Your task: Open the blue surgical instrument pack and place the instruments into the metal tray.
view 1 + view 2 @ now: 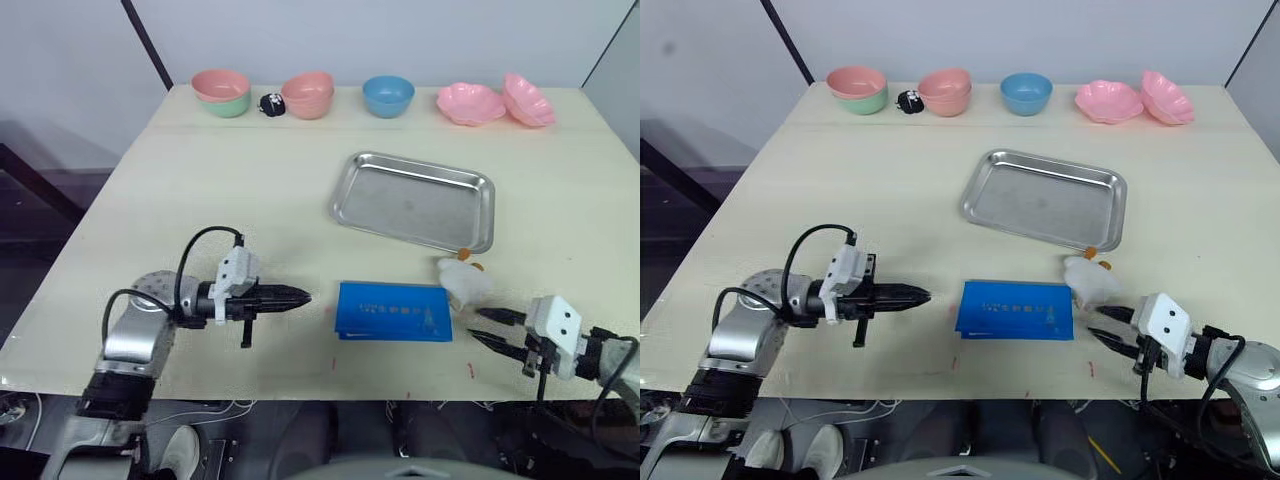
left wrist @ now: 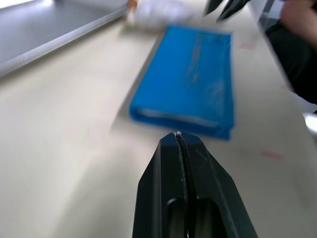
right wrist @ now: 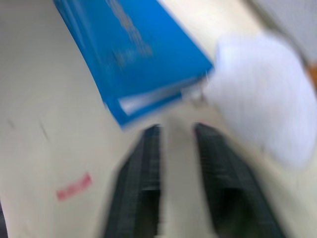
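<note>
Left eye view: blue surgical instrument pack (image 1: 393, 311) flat and closed on bench (image 1: 250, 190), near metal tray (image 1: 414, 199). Left pincer (image 1: 300, 296) pressed together, just beside pack; right pincer (image 1: 482, 328) parted near white lump (image 1: 463, 282). Best to pin one edge, lift flap slowly.

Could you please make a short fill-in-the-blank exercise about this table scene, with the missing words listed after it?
1. The blue surgical instrument pack lies closed on the table, between the two claws and nearer to the robot than the metal ____.
2. The left claw has its two black fingers ____, pointing toward the pack.
3. The right claw has its fingers ____, with nothing between them.
4. The white lump rests beside the pack's ____ end.

Missing words: tray; shut; open; right
</note>
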Motion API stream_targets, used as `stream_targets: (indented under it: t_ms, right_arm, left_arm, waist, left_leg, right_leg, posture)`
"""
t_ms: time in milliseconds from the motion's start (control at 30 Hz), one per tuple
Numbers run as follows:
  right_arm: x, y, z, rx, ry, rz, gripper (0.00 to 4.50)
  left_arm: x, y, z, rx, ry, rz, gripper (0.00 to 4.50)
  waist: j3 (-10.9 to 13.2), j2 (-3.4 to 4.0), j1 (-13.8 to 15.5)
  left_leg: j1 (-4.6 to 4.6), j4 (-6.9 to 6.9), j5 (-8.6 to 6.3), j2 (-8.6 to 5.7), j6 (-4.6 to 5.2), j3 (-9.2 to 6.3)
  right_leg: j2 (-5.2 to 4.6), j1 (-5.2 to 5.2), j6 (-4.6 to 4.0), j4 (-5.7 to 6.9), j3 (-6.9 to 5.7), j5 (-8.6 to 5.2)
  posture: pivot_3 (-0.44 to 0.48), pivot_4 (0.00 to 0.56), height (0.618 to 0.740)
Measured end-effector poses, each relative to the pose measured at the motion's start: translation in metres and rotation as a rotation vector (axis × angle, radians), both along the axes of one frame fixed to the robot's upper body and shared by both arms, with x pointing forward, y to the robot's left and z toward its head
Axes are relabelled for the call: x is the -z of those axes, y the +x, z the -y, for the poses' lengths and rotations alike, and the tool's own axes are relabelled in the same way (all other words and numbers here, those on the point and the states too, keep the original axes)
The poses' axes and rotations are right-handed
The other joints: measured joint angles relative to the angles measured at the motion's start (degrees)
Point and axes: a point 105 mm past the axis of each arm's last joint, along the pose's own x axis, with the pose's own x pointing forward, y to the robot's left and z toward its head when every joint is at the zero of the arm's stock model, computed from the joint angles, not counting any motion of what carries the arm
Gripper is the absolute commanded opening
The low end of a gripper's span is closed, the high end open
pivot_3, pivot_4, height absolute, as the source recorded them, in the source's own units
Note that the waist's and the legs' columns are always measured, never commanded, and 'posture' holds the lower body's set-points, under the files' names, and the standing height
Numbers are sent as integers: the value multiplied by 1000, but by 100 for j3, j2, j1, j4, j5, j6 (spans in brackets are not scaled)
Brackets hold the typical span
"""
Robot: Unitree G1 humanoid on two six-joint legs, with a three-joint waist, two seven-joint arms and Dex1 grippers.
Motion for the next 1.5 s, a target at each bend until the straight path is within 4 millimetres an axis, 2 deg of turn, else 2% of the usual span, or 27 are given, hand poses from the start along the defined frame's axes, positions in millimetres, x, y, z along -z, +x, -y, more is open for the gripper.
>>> stream_targets:
  t_ms: [67,133,200,233,400,600,633,667,767,833,900,1233,1500]
  right_arm:
    - [-5,-2,-4,-52,-7,59,3725]
    - [-5,-1,-7,-87,-24,108,4499]
    - [-4,1,-13,-111,-21,144,4500]
    - [-4,2,-16,-129,-24,162,4500]
    - [7,5,-32,-280,-113,277,4500]
    - [18,16,-36,-342,-166,355,4500]
    - [21,17,-36,-347,-170,361,3986]
    - [24,19,-37,-347,-169,363,3662]
    - [31,21,-41,-360,-163,379,2169]
    - [33,22,-41,-362,-162,386,924]
    - [33,23,-41,-366,-159,395,93]
    - [24,24,-42,-372,-118,389,31]
    - [6,4,-50,-429,-62,247,31]
  left_arm:
    - [-11,-7,2,52,1,9,2151]
    - [-20,-14,2,98,3,10,2986]
    - [-27,-21,2,144,11,11,3875]
    - [-30,-24,3,163,12,11,4464]
    - [-41,-34,7,236,8,2,4464]
    - [-42,-39,7,247,13,-31,4464]
    - [-42,-39,7,249,14,-30,4500]
    - [-42,-40,7,251,15,-29,4500]
    - [-42,-40,8,253,15,-28,4500]
    - [-43,-41,8,257,15,-25,4500]
    - [-43,-41,9,259,11,-26,4500]
    - [-43,-42,10,259,-9,-29,4500]
    - [-42,-42,11,252,-24,-17,4500]
  waist:
    - [3,0,3]
    - [5,0,-1]
    - [11,5,-10]
    - [14,7,-14]
    - [23,4,-10]
    - [29,0,-6]
    - [29,-1,-6]
    - [29,-1,-6]
    - [30,0,-8]
    - [30,0,-8]
    - [30,0,-8]
    - [30,0,-10]
    - [31,1,-1]
  left_leg:
    - [0,0,0,0,0,-2]
    - [1,-1,0,2,0,-2]
    - [3,-2,0,3,0,3]
    - [5,-2,0,3,0,6]
    - [5,-1,0,3,0,9]
    - [4,-1,0,3,0,10]
    - [5,-1,0,3,0,10]
    - [5,-1,0,3,0,10]
    - [6,0,0,3,0,11]
    - [7,0,0,3,0,12]
    - [7,0,0,3,0,12]
    - [7,0,0,4,0,13]
    - [5,0,0,5,0,5]
  right_leg:
    - [1,0,0,0,-1,0]
    - [4,0,-1,0,-1,0]
    - [6,-2,-1,1,3,-1]
    - [7,-2,-1,3,5,-1]
    - [10,-2,-1,2,5,-1]
    - [11,-3,-2,2,6,-1]
    - [11,-3,-2,3,6,-1]
    - [11,-3,-2,3,6,-1]
    - [11,-3,-2,6,8,0]
    - [11,-3,-2,7,9,0]
    - [11,-3,-2,8,10,0]
    - [11,-3,-3,8,11,0]
    - [9,-2,-3,8,7,-1]
  posture:
    - [0,150,740]
    - [0,150,740]
    - [0,150,740]
    - [0,150,740]
    - [0,150,740]
    - [0,150,740]
    - [0,150,740]
    - [0,150,740]
    - [0,150,740]
    - [0,150,740]
    - [0,150,740]
    - [0,150,740]
    - [0,150,740]
